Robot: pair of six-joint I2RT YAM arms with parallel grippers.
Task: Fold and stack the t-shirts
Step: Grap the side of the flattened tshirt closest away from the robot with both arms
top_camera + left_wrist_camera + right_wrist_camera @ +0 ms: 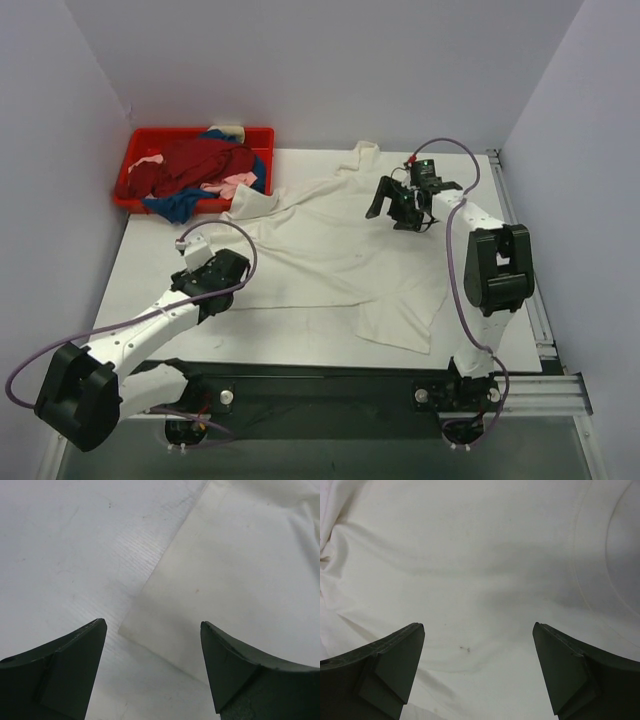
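A large cream-white t-shirt (335, 250) lies spread and rumpled on the white table. My left gripper (226, 266) is open and empty, just over the shirt's left edge; in the left wrist view (152, 630) a corner of the shirt (240, 580) lies between the fingers. My right gripper (392, 208) is open and empty above the shirt's upper right part; the right wrist view (477, 630) shows only cream cloth (470, 555) below it. Dark red (205, 160), blue (178, 205) and pale pink (232, 184) shirts lie heaped in the tray.
A red plastic tray (131, 160) stands at the table's back left corner against the wall. Grey walls close in the left, back and right. A metal rail (535, 300) runs along the table's right edge.
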